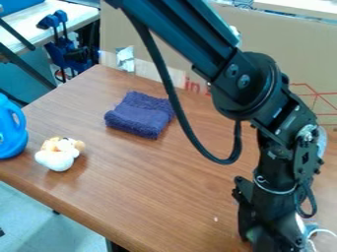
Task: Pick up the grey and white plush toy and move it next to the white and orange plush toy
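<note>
As I look over my rig from afar, the brown table [178, 187] takes up the most room, with a big sheet of cardboard [309, 59] upright behind it, marked with red lines. My black arm [191, 39] slants in from the top edge and bends down on the right, a thick cable [172, 93] looping from it. At its lower end, in the bottom right corner, hangs the claw [270, 236]; I can't tell from here whether it is apart, together or clamped on something. A blue jug [8, 138] sits at the left edge of my view, partly cut off. The cloth [141, 115], dark blue and folded, lies flat on the table's far half, well apart from the claw and to the left of the cable. Smaller than that, the white and tan toy [58, 155] rests near the jug, by the table's near left edge. Smallest of all, a pale speck [215, 219] lies on the wood to the left of the claw.
</note>
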